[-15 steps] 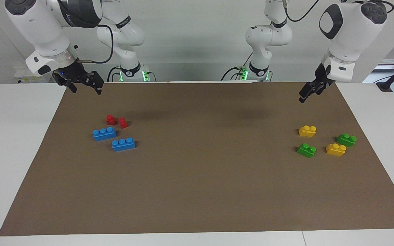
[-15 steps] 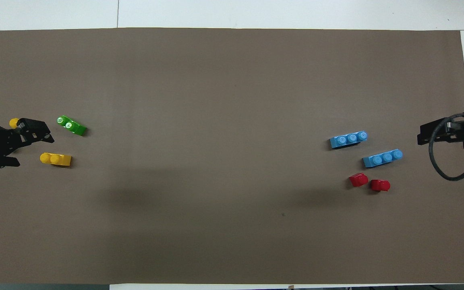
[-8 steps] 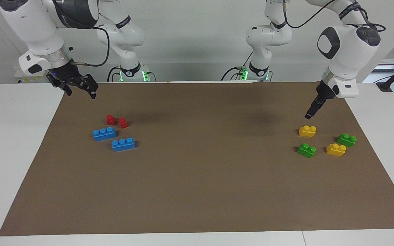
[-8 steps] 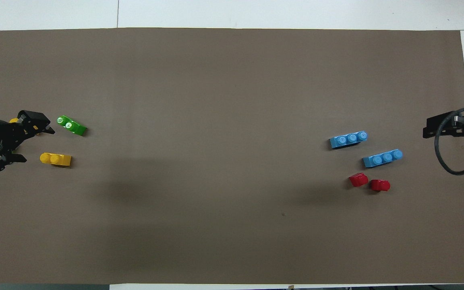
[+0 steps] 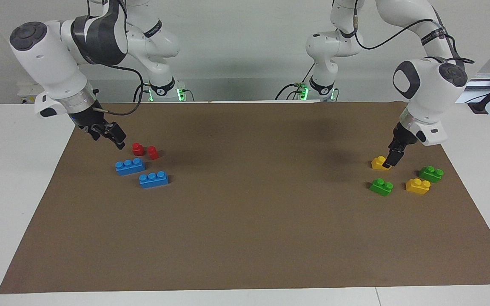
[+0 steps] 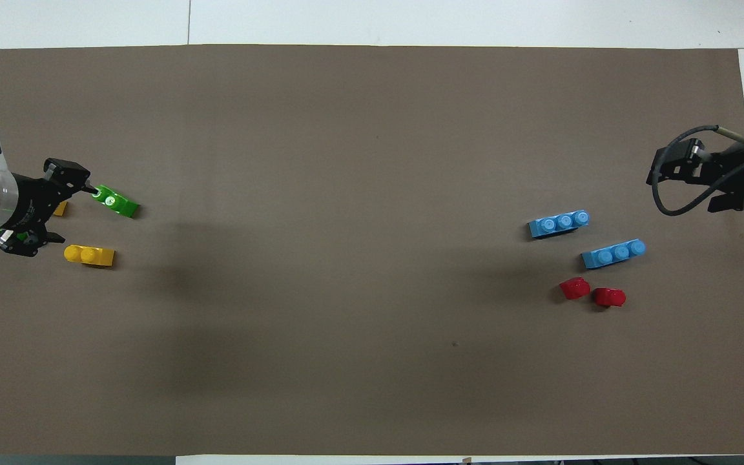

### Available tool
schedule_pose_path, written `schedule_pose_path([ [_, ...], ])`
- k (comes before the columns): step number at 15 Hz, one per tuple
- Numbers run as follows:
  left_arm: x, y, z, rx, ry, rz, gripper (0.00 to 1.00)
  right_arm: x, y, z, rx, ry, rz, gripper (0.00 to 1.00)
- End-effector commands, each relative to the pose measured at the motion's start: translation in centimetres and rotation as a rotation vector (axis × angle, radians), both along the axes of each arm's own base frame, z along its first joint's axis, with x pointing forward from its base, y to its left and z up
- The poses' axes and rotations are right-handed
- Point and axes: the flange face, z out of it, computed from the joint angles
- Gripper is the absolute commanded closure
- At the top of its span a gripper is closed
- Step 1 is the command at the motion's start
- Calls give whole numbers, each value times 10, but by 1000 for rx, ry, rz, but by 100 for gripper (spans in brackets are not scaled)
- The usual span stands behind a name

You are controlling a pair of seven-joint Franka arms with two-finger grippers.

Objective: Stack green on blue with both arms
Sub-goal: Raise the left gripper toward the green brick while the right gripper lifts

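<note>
Both my tools dropped, fingers spread, empty: left tool [image 5: 388, 162] over the green brick [image 5: 381, 187] cluster, right tool [image 5: 115, 138] near the blue brick [image 5: 129, 166]; grasps pending.

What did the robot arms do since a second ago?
Both came down. The left gripper dropped low over the yellow and green bricks; the right gripper sank toward the red bricks and blue bricks. Both are open, holding nothing. No brick moved.
</note>
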Motion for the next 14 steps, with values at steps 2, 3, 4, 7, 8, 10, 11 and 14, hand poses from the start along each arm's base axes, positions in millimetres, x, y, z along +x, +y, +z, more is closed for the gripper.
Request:
schedule_pose_path([
  [2, 25, 14, -24, -4, -13, 36, 0, 8, 2, -12, 21, -4, -73, 0],
  [3, 28, 24, -26, -2, -20, 51, 0, 10, 3, -16, 31, -4, -100, 0],
  [4, 32, 25, -30, 0, -26, 52, 0, 13, 5, -20, 67, -5, -134, 0],
  [7, 51, 26, -36, 0, -37, 57, 0, 18, 6, -30, 89, 1, -169, 0],
  [8, 55, 27, -36, -1, -37, 58, 0, 19, 7, -32, 93, 3, -184, 0],
  [10, 59, 28, -49, 0, -25, 61, 0, 22, 20, -35, 95, -8, -195, 0],
  [11, 60, 27, -56, 3, -15, 64, 0, 22, 22, -40, 97, -4, -211, 0],
  [14, 63, 30, -73, 4, -19, 131, 0, 25, 32, -54, 132, 14, -292, 0],
])
